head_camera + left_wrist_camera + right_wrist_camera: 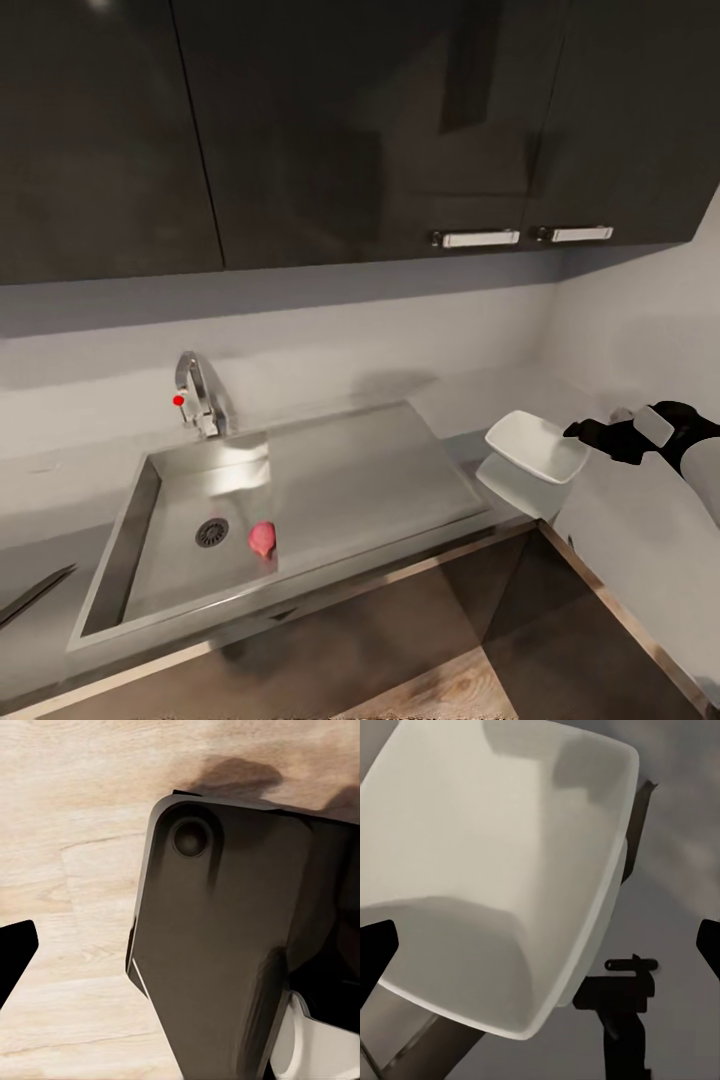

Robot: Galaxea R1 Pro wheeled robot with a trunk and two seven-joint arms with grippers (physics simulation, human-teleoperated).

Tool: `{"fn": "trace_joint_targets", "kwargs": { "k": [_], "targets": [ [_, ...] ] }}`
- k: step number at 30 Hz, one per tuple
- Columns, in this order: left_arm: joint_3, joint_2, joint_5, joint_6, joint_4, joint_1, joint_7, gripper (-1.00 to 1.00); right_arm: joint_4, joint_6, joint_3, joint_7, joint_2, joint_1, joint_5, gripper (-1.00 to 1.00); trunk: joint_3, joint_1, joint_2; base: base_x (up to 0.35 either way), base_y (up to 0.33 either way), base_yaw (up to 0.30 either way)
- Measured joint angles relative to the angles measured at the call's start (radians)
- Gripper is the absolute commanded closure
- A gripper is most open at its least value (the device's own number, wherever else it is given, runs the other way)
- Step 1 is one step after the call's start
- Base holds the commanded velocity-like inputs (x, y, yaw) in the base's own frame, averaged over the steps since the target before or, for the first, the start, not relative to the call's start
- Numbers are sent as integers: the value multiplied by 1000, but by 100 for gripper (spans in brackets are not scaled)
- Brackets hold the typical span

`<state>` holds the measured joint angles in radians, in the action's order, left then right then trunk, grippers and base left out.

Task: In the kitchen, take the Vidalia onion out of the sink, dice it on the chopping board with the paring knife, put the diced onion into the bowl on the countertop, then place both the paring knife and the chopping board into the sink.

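The pinkish Vidalia onion (262, 539) lies in the steel sink (150, 520) just right of the round drain. The white bowl (536, 445) is at the countertop's (610, 520) inner corner, right of the drainboard, with a pale patch under it. My right gripper (588, 432) is at the bowl's right rim, open; in the right wrist view the bowl (495, 870) looms close between widely spread fingertips (376, 949). One fingertip (16, 949) of my left gripper hangs over wooden floor. A dark slim pointed shape (38, 590), possibly the paring knife's blade, lies at the left. The chopping board is out of view.
A chrome tap with a red dot (198, 395) stands behind the basin. Dark wall cabinets (350, 130) hang overhead, with two handles (480, 238). The counter turns along the right wall. In the left wrist view my own dark base (225, 945) sits on the floor.
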<state>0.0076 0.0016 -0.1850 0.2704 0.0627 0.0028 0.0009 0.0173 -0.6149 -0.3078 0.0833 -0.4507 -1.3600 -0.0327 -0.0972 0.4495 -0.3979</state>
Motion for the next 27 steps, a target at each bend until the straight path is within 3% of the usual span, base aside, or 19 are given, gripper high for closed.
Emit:
{"fn": "trace_joint_targets", "kwargs": {
  "k": [27],
  "targets": [
    [0,-1,0,-1,0,0,0,-100,0,0,0,0,0,0,0,-100,-42,0,0,0,0,0]
  ]
}}
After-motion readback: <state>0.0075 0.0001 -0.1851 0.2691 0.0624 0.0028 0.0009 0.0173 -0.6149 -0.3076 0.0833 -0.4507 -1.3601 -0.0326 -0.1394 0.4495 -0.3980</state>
